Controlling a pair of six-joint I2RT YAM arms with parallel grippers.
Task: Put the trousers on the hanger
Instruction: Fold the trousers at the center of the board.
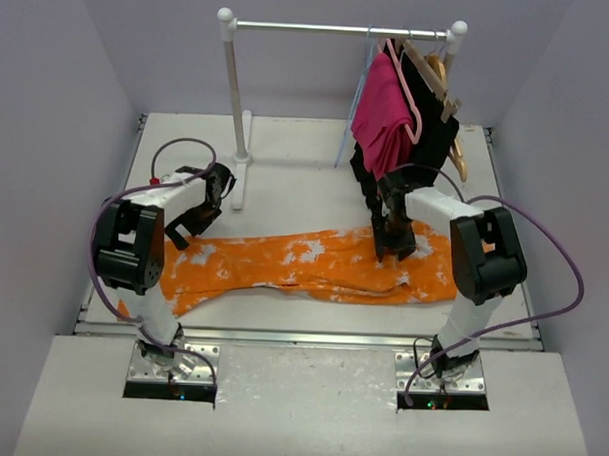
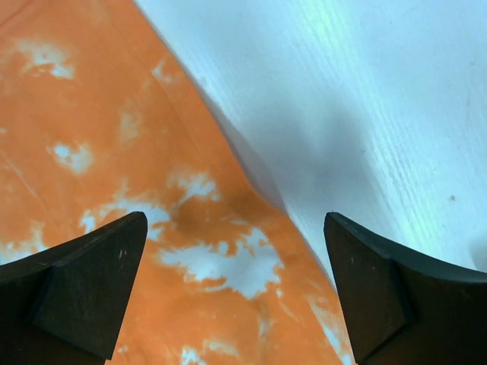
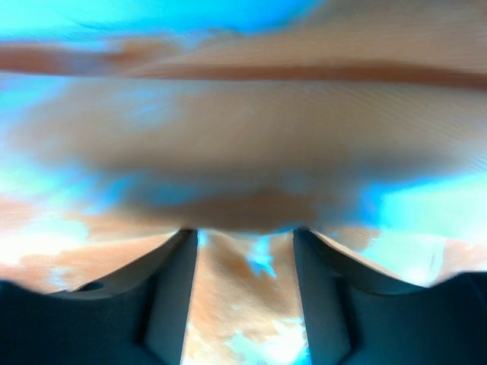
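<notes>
Now | left jaws wide over trousers (image 2: 114, 152) | right jaws half open over them, blurred | hanger (image 1: 348, 119) half-hidden by pink garment (image 1: 383, 116)

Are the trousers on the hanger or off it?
Off. The trousers lie stretched out on the table, while the hanger hangs bare on the rail.

The trousers (image 1: 313, 268) are spread flat across the near part of the desk (image 1: 296, 188). The right tool (image 1: 392, 249) is set down on their right part; its jaws are half open. The left tool (image 1: 189, 227) is held by their far left edge. The hanger (image 1: 350, 125) is hung on the rail (image 1: 331, 30) beside a pink garment (image 1: 383, 116) and a black garment (image 1: 435, 118).
</notes>
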